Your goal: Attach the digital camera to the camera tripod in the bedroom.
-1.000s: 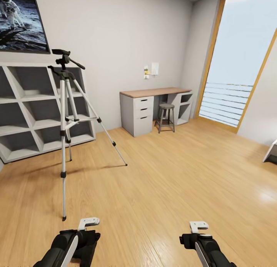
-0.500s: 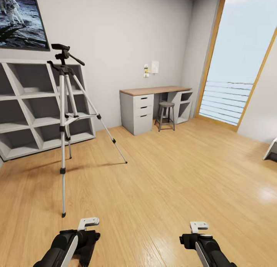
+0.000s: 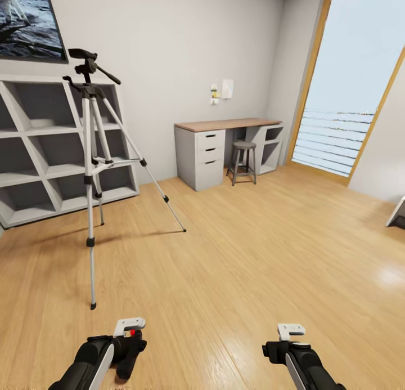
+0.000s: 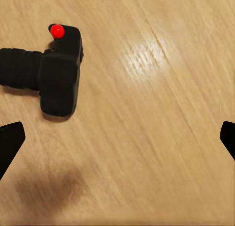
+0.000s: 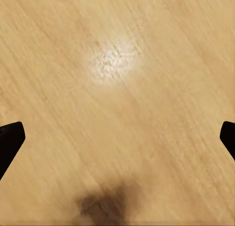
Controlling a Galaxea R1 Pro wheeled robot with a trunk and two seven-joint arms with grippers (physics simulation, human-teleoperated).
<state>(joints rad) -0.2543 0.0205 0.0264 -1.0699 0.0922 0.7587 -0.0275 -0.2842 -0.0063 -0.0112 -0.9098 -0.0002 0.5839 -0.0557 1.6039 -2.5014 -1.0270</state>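
my left gripper (image 4: 117, 138) hangs over the light wood plank floor (image 3: 253, 255) with its two dark fingertips (image 4: 10, 143) spread wide apart and nothing between them. the small chunky black digital camera (image 4: 56, 74) with its bright red dot lies on the planks below, off to one side of the gap and touching neither fingertip, its stubby lens barrel pointing away from the body. in the head view that camera (image 3: 128, 349) peeks out beside my left wrist, low at the left. my right gripper (image 5: 117, 138) is likewise spread wide over bare planks, holding nothing. the tall camera tripod (image 3: 93, 170) with silver telescopic legs and black joints stands upright ahead on my left, well apart from the camera, its dark grey head and long pan handle on top and bare. just behind it are white cube shelves (image 3: 50, 153) under an astronaut moon poster (image 3: 28, 21). farther along the wall stand a grey desk with a wooden top (image 3: 225, 148) and a small round stool (image 3: 243, 162), with a tall wood-framed window (image 3: 354, 80) to the right.
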